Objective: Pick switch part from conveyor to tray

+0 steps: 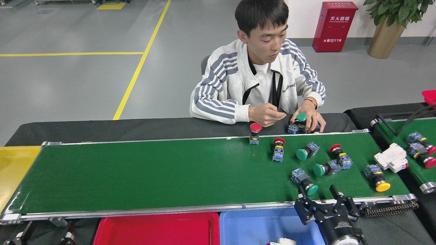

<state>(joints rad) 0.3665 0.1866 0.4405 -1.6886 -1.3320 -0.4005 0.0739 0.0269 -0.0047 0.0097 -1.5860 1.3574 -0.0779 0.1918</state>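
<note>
The conveyor (153, 173) is the largest thing, a long green belt with silver rails running left to right across the black table (102, 129). A person (259, 85) in a striped jacket sits at its far side, both hands on small parts at the far rail. Below the near rail lie a red tray (156, 229) and, to its right, a blue tray (259, 226); a yellow bin (13, 166) sits at the left end. A second green belt (405, 132) at the far right carries a white block (391, 158) at its edge.

The right gripper (318, 195) is at the near rail over the blue tray's right end, its black fingers spread apart and holding nothing. The left gripper is partly in view at the bottom left.

The switch parts cluster on the belt's right portion: a green-capped switch (304, 182) lies just beyond the gripper, another green one (325, 168) touches a red one (340, 156), a yellow-capped one (377, 177) lies right of them, and a red one (254, 132) stands upright by the far rail.
</note>
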